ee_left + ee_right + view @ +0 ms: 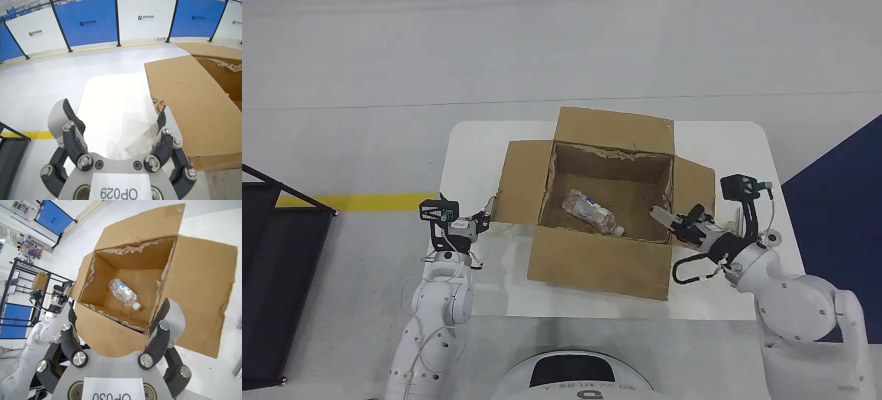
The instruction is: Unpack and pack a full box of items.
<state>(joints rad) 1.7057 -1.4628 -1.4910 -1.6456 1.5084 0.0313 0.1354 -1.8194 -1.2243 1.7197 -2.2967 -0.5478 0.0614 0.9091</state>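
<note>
White table (477,160), open cardboard box (592,265) standing on it, flaps spread

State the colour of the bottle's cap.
White cap on the clear bottle, clearest in the right wrist view.

The left tool (115,106) points forward and the right tool (119,308) points inward, fingers spread wide.

A white table (472,150) stands near a black rack (272,270) and yellow floor line (362,202).
</note>
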